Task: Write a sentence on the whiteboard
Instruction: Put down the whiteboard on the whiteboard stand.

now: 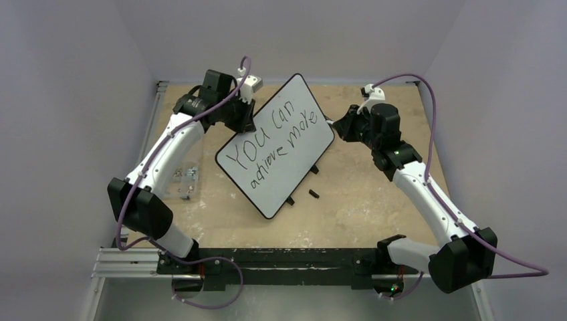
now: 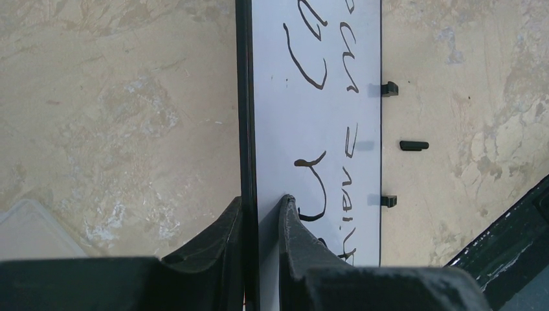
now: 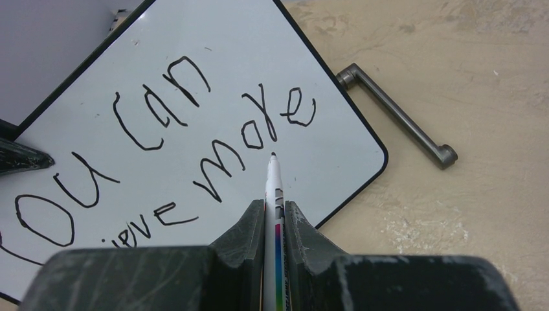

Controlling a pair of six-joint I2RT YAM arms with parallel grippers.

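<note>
The whiteboard (image 1: 265,190) sits tilted in the middle of the table (image 1: 361,214) between the two arms. Its upper left edge is clamped in the left jaws, one on each face of the board. The sentence (image 1: 273,139) runs across it in two black lines, "You can" above "achieve more". The right jaws are pressed together on a white marker (image 3: 272,188), whose tip points at the board just below the word "more".
</note>
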